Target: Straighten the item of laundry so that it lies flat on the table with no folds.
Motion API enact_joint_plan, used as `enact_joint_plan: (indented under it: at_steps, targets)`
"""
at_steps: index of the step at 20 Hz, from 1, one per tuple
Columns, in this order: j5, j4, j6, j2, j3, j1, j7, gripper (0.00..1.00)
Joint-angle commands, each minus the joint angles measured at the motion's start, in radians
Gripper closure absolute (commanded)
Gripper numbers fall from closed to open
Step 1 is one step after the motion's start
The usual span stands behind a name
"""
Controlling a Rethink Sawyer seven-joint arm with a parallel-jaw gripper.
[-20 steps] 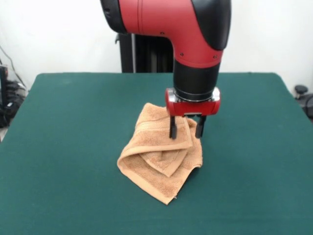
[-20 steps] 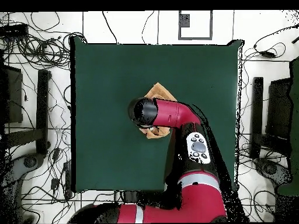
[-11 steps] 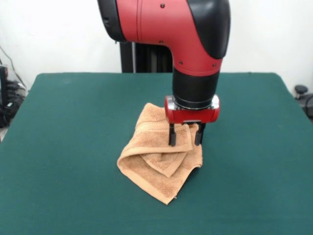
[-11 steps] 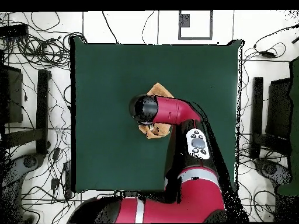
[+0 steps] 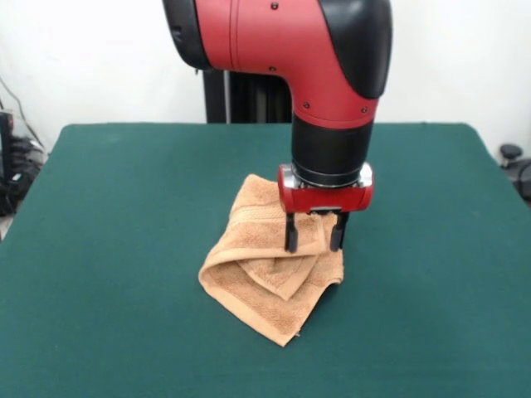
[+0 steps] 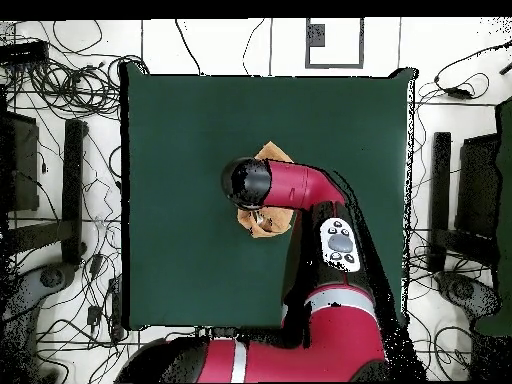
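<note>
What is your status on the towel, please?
Gripper open, fingers straddling a raised fold. Orange-tan terry towel crumpled, folded over itself on green felt table. Nothing in the way.

We find no text, label, brand, number or sign that can be read in either view.

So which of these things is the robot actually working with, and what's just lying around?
Part of the job:
- crumpled towel
- green table
- end effector, open, fingers down on the towel

Just lying about:
- cables on the floor around the table
</note>
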State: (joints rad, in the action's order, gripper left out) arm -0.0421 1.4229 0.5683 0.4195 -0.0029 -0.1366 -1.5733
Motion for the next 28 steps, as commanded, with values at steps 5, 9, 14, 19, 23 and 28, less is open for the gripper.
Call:
enact_joint_plan:
  at_steps: [5,9,14,19,23,28]
  targets:
    - [-0.042,0.000,0.008,-0.009,0.077,0.031,-0.050,0.00]
    - [-0.049,-0.006,0.036,-0.011,0.077,0.032,-0.031,0.00]
    - [-0.041,-0.011,0.087,-0.009,0.067,0.039,-0.038,0.00]
    - [-0.040,-0.014,0.107,-0.010,0.060,0.041,-0.040,0.00]
    - [-0.040,-0.007,0.109,-0.013,0.059,0.041,-0.039,0.00]
    - [-0.042,0.042,0.097,-0.001,0.071,0.025,-0.026,0.00]
